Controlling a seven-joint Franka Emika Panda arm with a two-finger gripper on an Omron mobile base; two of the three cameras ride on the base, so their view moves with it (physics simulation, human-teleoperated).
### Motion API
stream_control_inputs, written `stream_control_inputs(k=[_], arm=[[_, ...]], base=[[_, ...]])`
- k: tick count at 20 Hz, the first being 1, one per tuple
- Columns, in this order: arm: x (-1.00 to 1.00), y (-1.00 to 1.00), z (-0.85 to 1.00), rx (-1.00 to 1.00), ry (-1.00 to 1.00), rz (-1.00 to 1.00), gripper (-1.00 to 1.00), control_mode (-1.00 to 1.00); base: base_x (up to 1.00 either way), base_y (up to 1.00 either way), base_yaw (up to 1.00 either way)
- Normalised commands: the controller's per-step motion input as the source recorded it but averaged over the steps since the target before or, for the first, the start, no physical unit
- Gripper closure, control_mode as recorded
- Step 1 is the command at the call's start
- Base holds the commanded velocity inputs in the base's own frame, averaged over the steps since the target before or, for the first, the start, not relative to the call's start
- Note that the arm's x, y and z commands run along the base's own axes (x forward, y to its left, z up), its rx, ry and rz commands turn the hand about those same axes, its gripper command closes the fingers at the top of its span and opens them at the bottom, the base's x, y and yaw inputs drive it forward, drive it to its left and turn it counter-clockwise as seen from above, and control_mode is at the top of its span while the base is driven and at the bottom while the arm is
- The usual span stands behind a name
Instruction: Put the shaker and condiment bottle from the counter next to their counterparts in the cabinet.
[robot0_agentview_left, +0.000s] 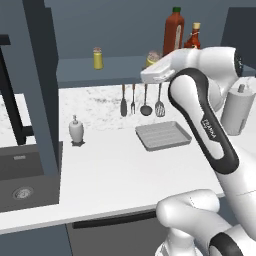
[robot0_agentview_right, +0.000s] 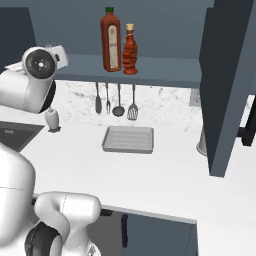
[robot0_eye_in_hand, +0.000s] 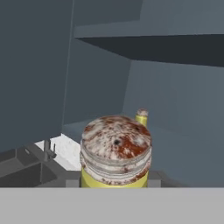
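Note:
My gripper (robot0_eye_in_hand: 114, 179) is shut on the shaker (robot0_eye_in_hand: 116, 151), a small yellow cylinder whose mottled cap faces the hand camera. In the left base view the held shaker (robot0_agentview_left: 152, 58) hovers at the front of the cabinet shelf (robot0_agentview_left: 117, 70), just beyond my hand. Its counterpart, a second yellow shaker (robot0_agentview_left: 98, 58), stands farther left on that shelf and appears behind the held one as a small yellow shaker (robot0_eye_in_hand: 141, 117). The ridged red condiment bottle (robot0_agentview_right: 130, 50) stands on the shelf right beside the tall smooth red bottle (robot0_agentview_right: 111, 40) with a green cap.
On the counter are a white pump dispenser (robot0_agentview_left: 76, 131), a grey ribbed tray (robot0_agentview_left: 163, 135) and a paper towel roll (robot0_agentview_left: 239, 110). Utensils (robot0_agentview_left: 141, 102) hang on the back wall under the shelf. A sink (robot0_agentview_left: 20, 180) lies left. Open cabinet doors (robot0_agentview_right: 227, 85) jut out.

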Motion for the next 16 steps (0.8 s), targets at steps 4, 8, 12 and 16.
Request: stream_control_inputs(k=[4, 8, 12, 16], arm=[[0.46, 0.17, 0.00, -0.06, 0.00, 0.00, 1.00, -1.00], [0.42, 0.17, -0.13, -0.01, 0.00, 0.00, 1.00, -1.00], [0.51, 0.17, -0.43, 0.00, 0.00, 0.00, 1.00, -1.00], [0.48, 0.16, -0.32, 0.00, 0.00, 0.00, 1.00, -1.00]], base=[[0.00, 0.00, 0.00], [0.00, 0.00, 0.00], [0.00, 0.00, 0.00], [0.00, 0.00, 0.00]])
